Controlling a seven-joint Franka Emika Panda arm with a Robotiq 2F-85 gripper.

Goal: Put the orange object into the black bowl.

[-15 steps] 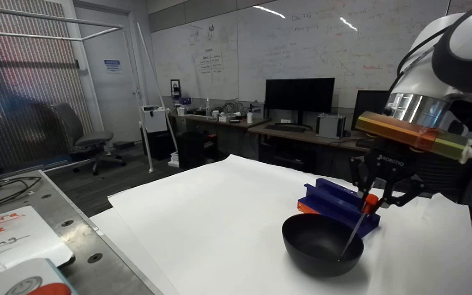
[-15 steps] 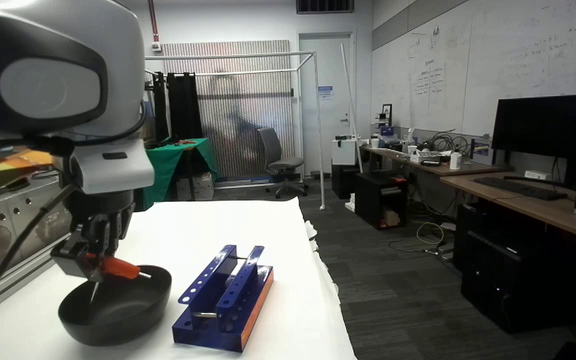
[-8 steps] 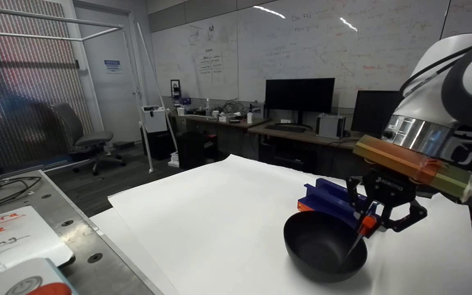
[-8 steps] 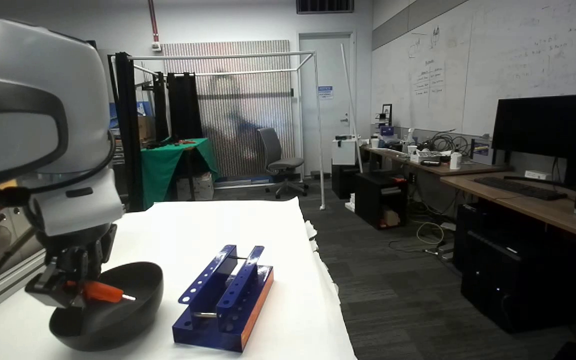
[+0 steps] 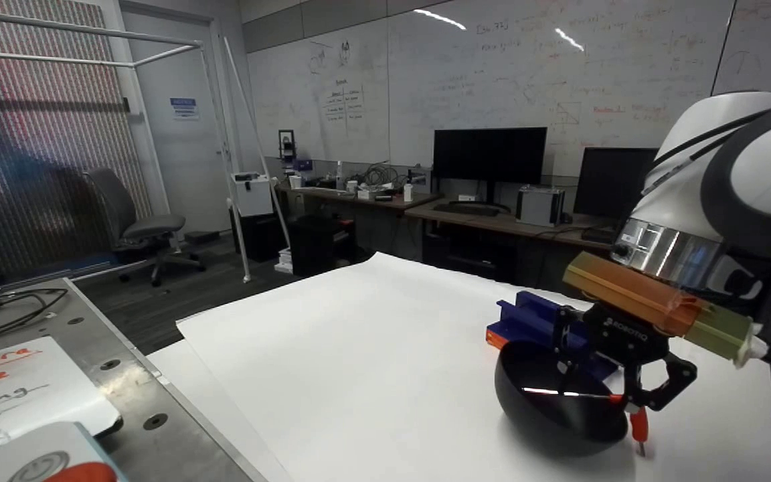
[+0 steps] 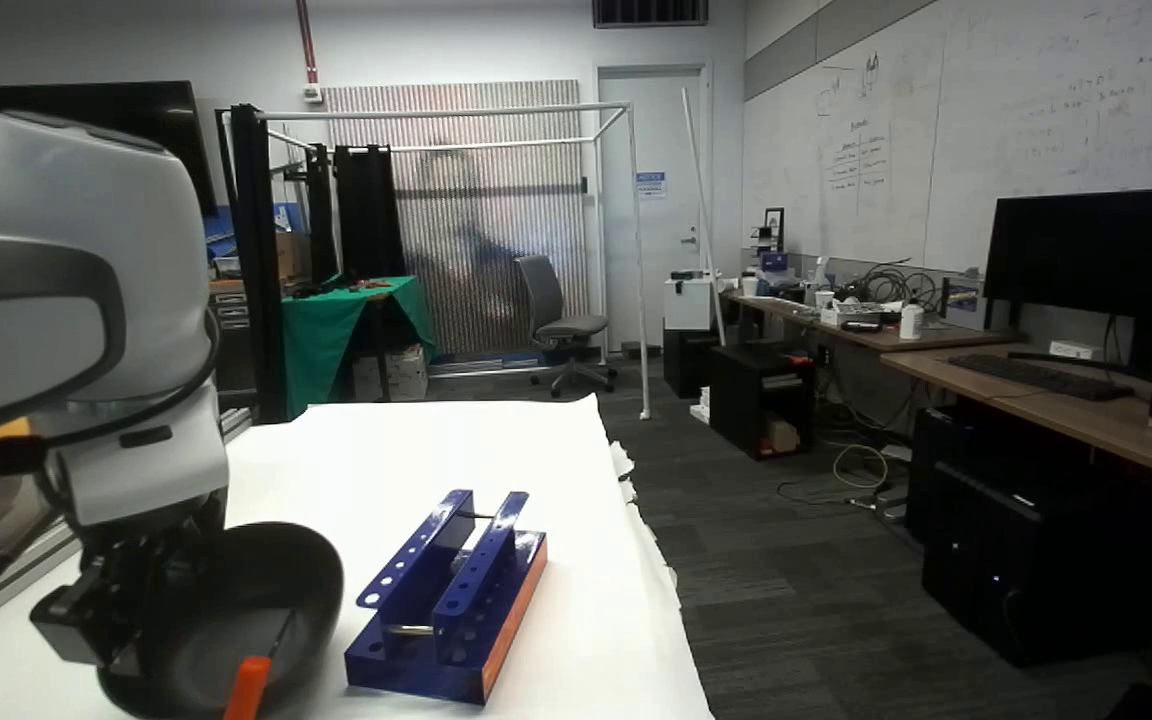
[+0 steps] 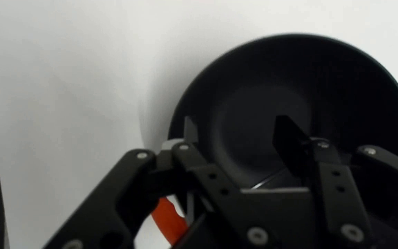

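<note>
The orange object is a slim tool with an orange-red handle and a thin metal shaft. The shaft lies in the black bowl, and the handle hangs out past its rim. The handle also shows in an exterior view and at lower left in the wrist view, partly hidden by my finger. The bowl is tilted in both exterior views, and its dark inside fills the right of the wrist view. My gripper is open, low at the bowl; its fingertips are apart with nothing clamped between them.
A blue ridged rack with orange sides stands close beside the bowl, just behind it in an exterior view. White paper covers the table. A metal bench stands at one side.
My gripper has come down and opened, letting go of the orange object. Its handle has swung down outside the bowl's rim. The bowl has tilted and shifted slightly.
</note>
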